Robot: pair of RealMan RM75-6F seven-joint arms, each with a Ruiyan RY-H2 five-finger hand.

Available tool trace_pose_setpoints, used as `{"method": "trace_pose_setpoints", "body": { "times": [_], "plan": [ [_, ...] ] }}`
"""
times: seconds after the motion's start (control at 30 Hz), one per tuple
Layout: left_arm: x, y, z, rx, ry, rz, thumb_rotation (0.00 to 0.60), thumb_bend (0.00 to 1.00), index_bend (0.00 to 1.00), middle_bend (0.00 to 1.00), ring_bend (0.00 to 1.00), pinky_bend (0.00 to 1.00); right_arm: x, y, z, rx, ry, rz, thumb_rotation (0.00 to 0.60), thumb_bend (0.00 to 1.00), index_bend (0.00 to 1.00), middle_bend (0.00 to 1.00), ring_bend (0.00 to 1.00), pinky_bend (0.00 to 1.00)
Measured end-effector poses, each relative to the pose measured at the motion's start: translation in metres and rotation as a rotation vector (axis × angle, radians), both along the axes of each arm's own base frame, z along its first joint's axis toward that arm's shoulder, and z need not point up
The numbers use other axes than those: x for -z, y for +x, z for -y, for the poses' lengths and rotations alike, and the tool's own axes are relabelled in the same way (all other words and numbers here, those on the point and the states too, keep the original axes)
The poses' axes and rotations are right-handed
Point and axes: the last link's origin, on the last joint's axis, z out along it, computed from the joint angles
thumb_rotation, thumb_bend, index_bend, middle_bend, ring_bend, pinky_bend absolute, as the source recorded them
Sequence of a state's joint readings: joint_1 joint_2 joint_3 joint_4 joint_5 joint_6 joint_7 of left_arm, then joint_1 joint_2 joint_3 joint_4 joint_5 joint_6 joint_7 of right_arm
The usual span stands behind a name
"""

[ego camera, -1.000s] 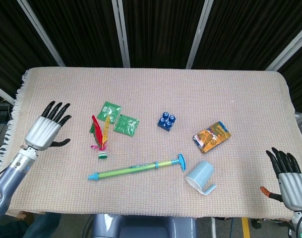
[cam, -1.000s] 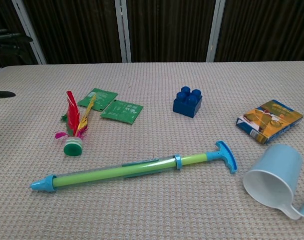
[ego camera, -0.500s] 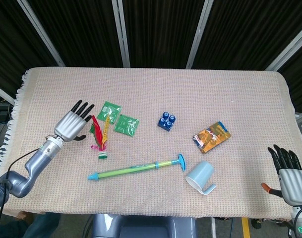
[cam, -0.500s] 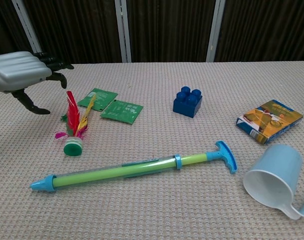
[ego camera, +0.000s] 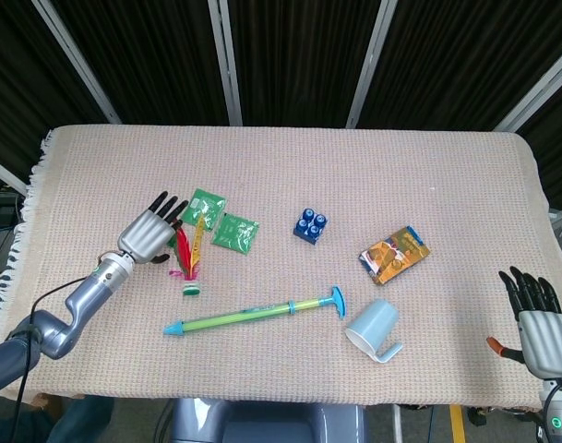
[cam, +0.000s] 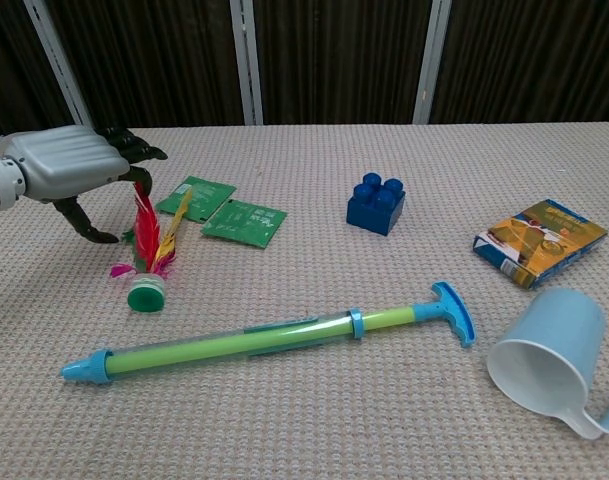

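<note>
Beige woven table (ego camera: 373, 166) w/ dark slats behind. Left hand (ego camera: 149, 238) spread, holding nothing, fingertips over feather shuttlecock (ego camera: 186, 258), which lies at its 3 o'clock. Right hand (ego camera: 539, 325) spread too, empty, off table's 4 o'clock corner.

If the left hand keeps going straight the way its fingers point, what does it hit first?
Most likely the nearer green packet: the left hand points toward it, with the shuttlecock's red feathers by the thumb. Its height above the cloth is hard to judge.
</note>
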State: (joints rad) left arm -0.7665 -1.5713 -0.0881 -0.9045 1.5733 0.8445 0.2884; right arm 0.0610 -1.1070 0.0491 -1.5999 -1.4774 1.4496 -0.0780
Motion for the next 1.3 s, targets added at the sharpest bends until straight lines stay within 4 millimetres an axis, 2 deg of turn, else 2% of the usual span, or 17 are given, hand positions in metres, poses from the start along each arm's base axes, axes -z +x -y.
{"method": "trace_pose_setpoints", "body": {
  "times": [0.47, 0.57, 0.6, 0.73, 0.83, 0.93, 1.13, 1.3],
  "plan": [
    [0.016, -0.004, -0.012, -0.056, -0.018, 0.004, 0.442, 0.19, 0.29, 0.0, 0.0, 0.0, 0.004, 0.002, 0.0, -0.006, 0.002, -0.022, 0.6, 0.08, 0.0, 0.0, 0.0, 0.0],
    [0.02, -0.004, -0.015, -0.067, -0.025, 0.01, 0.447, 0.2, 0.36, 0.0, 0.0, 0.0, 0.007, 0.002, 0.0, -0.003, 0.01, -0.027, 0.6, 0.08, 0.0, 0.0, 0.0, 0.0],
    [0.02, -0.003, -0.015, -0.069, -0.027, 0.012, 0.457, 0.22, 0.41, 0.0, 0.0, 0.0, 0.007, 0.002, 0.001, -0.002, 0.012, -0.028, 0.6, 0.08, 0.0, 0.0, 0.0, 0.0],
    [0.022, -0.002, -0.016, -0.071, -0.036, 0.037, 0.509, 0.42, 0.65, 0.0, 0.0, 0.0, 0.008, 0.001, 0.003, 0.003, 0.012, -0.032, 0.6, 0.08, 0.0, 0.0, 0.0, 0.0],
    [0.021, -0.002, -0.015, -0.07, -0.042, 0.062, 0.557, 0.57, 0.77, 0.0, 0.0, 0.0, 0.009, 0.0, 0.004, 0.008, 0.013, -0.034, 0.6, 0.08, 0.0, 0.0, 0.0, 0.0],
    [0.018, -0.001, -0.014, -0.06, -0.045, 0.097, 0.567, 0.62, 0.81, 0.0, 0.0, 0.0, 0.011, 0.0, 0.005, 0.01, 0.02, -0.036, 0.6, 0.08, 0.0, 0.0, 0.0, 0.0],
    [0.006, -0.001, -0.007, -0.003, -0.047, 0.153, 0.57, 0.63, 0.83, 0.0, 0.0, 0.0, 0.013, 0.001, 0.005, 0.007, 0.027, -0.038, 0.6, 0.08, 0.0, 0.0, 0.0, 0.0],
    [-0.013, -0.002, 0.006, 0.05, -0.054, 0.206, 0.569, 0.62, 0.82, 0.0, 0.0, 0.0, 0.013, 0.003, 0.003, -0.005, 0.024, -0.033, 0.6, 0.08, 0.0, 0.0, 0.0, 0.0]
  ]
}}
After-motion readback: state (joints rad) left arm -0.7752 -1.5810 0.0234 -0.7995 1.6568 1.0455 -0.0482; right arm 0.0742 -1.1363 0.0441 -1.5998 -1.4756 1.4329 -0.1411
